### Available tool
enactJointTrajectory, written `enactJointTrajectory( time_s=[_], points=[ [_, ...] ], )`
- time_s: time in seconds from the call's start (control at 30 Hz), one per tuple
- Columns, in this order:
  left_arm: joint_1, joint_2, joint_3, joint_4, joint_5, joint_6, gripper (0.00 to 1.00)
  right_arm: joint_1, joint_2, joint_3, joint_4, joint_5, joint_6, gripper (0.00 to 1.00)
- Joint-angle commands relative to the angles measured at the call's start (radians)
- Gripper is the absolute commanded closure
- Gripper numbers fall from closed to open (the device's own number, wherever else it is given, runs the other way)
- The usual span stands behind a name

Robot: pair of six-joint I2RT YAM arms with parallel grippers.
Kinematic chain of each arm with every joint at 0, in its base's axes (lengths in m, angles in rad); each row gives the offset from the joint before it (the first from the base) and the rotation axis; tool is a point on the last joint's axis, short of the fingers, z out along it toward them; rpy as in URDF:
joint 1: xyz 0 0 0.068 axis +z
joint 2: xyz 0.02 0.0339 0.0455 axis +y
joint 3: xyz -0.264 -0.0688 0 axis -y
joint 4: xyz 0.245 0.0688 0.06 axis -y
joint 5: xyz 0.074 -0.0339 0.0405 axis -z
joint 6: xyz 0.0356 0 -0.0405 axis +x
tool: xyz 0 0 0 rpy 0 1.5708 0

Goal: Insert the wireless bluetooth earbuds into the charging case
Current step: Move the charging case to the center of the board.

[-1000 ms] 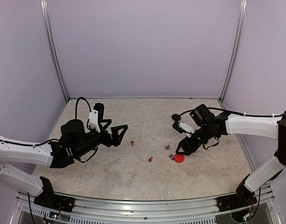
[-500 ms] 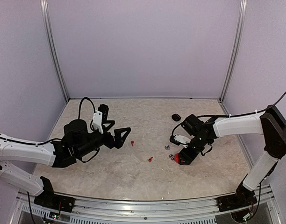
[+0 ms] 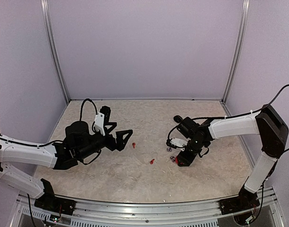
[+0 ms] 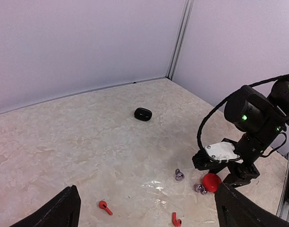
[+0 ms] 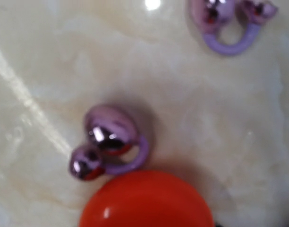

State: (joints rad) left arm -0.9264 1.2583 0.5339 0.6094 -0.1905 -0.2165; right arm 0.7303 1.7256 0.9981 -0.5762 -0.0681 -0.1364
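Two red earbuds (image 4: pixel 105 206) (image 4: pixel 176 219) lie on the table in front of my left gripper (image 3: pixel 123 137), which hangs open and empty above them. Two silver-grey earbuds (image 4: pixel 179 175) (image 4: pixel 200 187) lie further right; the right wrist view shows them close up (image 5: pixel 109 142) (image 5: pixel 227 19). A round red charging case (image 4: pixel 211 182) sits against the nearer silver earbud and fills the bottom of the right wrist view (image 5: pixel 147 201). My right gripper (image 3: pixel 183 160) is low over this red case. Its fingers do not show in its own view.
A black case (image 4: pixel 143 114) lies alone toward the back of the table, also seen behind the right arm (image 3: pixel 177 118). White walls and metal corner posts (image 3: pixel 234 52) close in the marbled table (image 3: pixel 135 175) on three sides.
My right gripper has dropped down over the red case. The left arm has edged slightly right.
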Motion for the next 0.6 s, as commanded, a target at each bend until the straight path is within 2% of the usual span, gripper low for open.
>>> enactJointTrajectory(
  time_s=[0.0,0.27,0.4,0.47,0.57],
  points=[
    [0.008,0.01,0.031,0.028,0.013,0.017,0.01,0.046,0.011,0.017,-0.02,-0.036,0.004,0.49],
    [0.014,0.009,0.023,0.039,0.015,0.008,0.01,0.15,-0.024,-0.028,-0.094,-0.061,0.159,0.52],
    [0.014,0.023,0.025,0.047,0.027,0.001,0.01,0.211,-0.01,-0.014,-0.062,-0.099,0.257,0.51],
    [0.016,0.028,0.025,0.05,0.029,-0.004,0.01,0.242,0.013,0.022,-0.052,-0.095,0.302,0.48],
    [0.02,0.03,0.029,0.047,0.034,-0.007,0.01,0.274,0.031,0.061,-0.042,-0.101,0.335,0.37]
  ],
)
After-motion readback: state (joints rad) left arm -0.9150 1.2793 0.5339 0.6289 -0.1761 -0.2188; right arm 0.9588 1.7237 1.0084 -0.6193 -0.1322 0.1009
